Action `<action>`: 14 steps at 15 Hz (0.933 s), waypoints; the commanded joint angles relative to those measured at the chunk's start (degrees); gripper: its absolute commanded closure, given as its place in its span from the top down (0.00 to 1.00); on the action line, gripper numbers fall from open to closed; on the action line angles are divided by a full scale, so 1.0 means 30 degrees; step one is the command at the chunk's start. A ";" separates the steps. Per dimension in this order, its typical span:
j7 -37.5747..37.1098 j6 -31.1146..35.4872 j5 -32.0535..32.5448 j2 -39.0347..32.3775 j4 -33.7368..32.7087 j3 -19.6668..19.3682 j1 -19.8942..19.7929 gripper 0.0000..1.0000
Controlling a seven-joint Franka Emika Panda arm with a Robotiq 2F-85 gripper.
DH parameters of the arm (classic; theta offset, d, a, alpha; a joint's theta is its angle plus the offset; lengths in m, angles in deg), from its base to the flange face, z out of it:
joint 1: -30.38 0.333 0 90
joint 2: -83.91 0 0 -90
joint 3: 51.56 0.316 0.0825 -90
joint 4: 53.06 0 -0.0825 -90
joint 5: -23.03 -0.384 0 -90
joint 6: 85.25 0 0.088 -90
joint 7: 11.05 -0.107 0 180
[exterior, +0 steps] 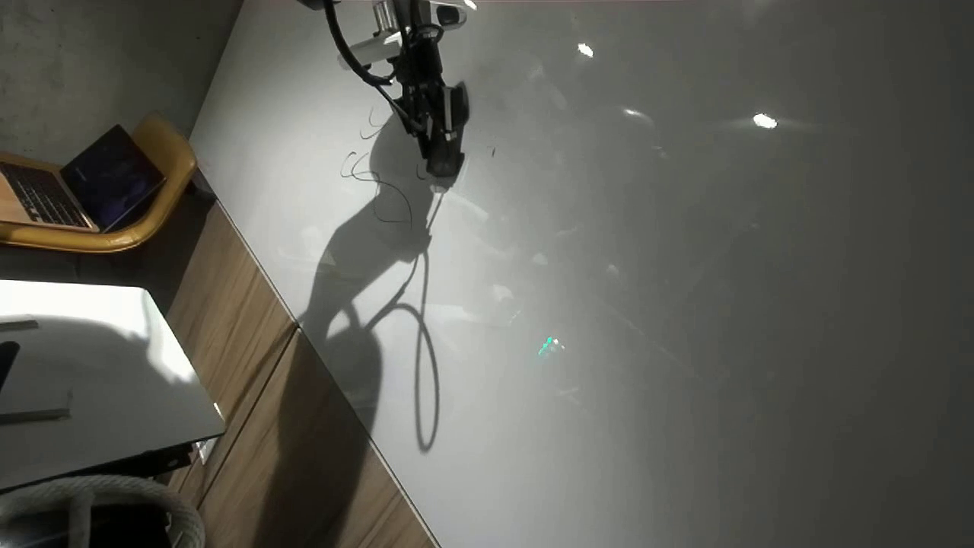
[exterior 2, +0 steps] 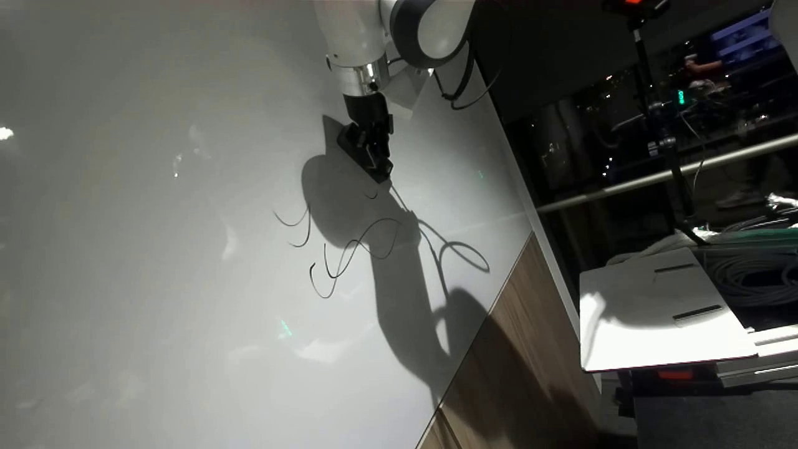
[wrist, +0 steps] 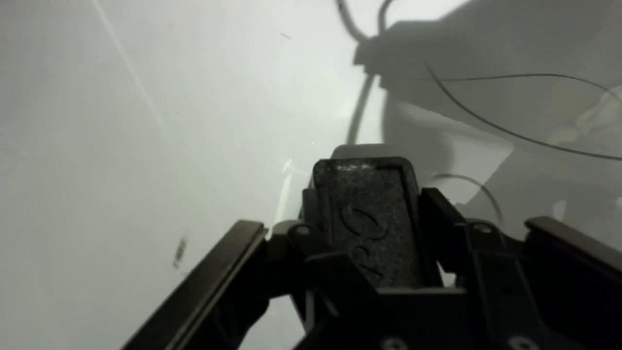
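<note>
Dark grey block [wrist: 376, 233] clenched in gripper [wrist: 368, 209], end jutting forward, near thin black lines [wrist: 505, 131] on white surface [wrist: 73, 194].

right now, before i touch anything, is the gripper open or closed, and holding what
Gripper: closed on a dark block, held between its two fingers.

There is one robot arm [exterior 2: 352, 37], one gripper [wrist: 370, 204] with two fingers [wrist: 444, 228], one dark block [wrist: 374, 228] and one white surface [exterior: 647, 418]. Three thin curves [wrist: 510, 132] show in the wrist view. Elsewhere are two wooden panels [exterior: 327, 457], one laptop [exterior: 114, 179], one yellow chair [exterior: 173, 152] and one white tabletop [exterior 2: 629, 346] with two dark bars [exterior 2: 697, 313].
</note>
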 commanded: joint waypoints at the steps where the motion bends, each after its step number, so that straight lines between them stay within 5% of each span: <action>1: 0.0092 0.0022 0.0527 -0.2348 -0.3047 0.1024 0.1152 0.28; 14: -0.0729 -0.0559 0.0774 -0.6324 -0.5610 0.1759 0.4483 0.28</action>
